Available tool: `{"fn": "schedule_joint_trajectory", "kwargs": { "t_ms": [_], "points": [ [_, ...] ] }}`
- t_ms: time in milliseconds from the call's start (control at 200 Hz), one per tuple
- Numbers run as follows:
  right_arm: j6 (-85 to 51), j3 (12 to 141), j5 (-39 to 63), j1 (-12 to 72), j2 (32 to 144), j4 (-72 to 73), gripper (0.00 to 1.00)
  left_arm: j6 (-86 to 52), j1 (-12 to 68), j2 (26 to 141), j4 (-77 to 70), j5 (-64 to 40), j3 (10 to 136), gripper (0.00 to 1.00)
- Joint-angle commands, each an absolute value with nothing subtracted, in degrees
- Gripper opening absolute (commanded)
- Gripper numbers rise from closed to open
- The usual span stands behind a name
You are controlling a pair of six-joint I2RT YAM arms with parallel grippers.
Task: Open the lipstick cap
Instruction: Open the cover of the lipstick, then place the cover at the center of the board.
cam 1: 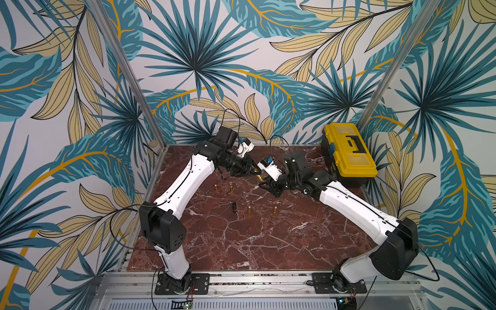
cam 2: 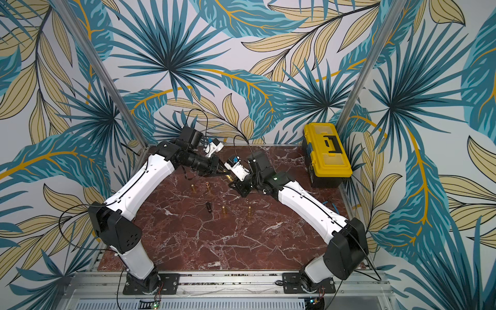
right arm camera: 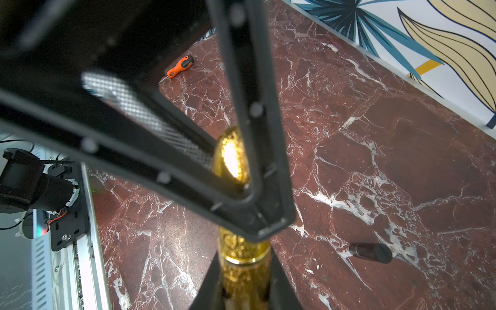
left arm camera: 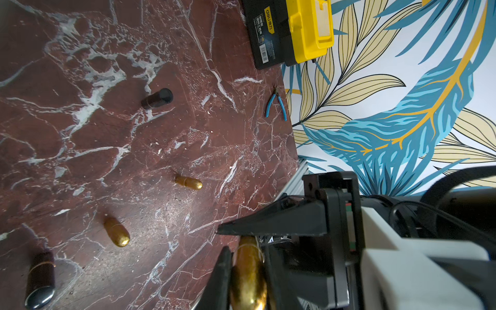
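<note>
1. Lipstick [cam 1: 259,177] hangs above the worktop [cam 1: 255,241] toward the back, bridged between my two arms. From what I can see, its two halves are joined at the band.
2. My left gripper [cam 1: 255,172] is pinched narrow on the smooth rounded end. My right gripper [right arm camera: 244,284] is clamped on the glittered end.
3. Around it I see a yellow toolbox [cam 1: 349,153] in the back right corner, pliers [left arm camera: 276,106], an orange screwdriver [right arm camera: 179,67], loose gold tubes [cam 1: 249,211] and a dark tube [cam 1: 234,207]. None of them touches the grip.
</note>
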State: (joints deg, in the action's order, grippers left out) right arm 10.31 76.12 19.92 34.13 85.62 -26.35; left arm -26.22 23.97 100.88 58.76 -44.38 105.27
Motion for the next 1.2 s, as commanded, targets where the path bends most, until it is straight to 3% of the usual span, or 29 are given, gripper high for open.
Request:
{"fn": "schedule_joint_trajectory", "kwargs": {
  "t_ms": [0,471,561,806,1192],
  "points": [
    [8.80,73.31,17.81,33.78,83.03,-27.58,0.00,-24.87,20.70,101.51,59.50,-44.49,108.28,0.00],
    [8.71,71.69,15.54,33.75,80.94,-28.83,0.00,-24.68,15.44,103.39,59.63,-44.52,113.42,0.00],
    [8.11,71.40,14.71,33.81,79.31,-28.65,0.00,-23.57,16.54,104.96,59.66,-39.33,113.74,0.00],
    [7.03,71.30,10.37,33.81,73.20,-28.56,0.00,-18.36,25.50,114.65,59.68,-12.76,117.63,0.00],
    [7.47,69.94,5.73,33.76,69.61,-29.85,0.00,-15.28,27.64,131.80,56.80,1.39,121.70,0.00]
  ]
}}
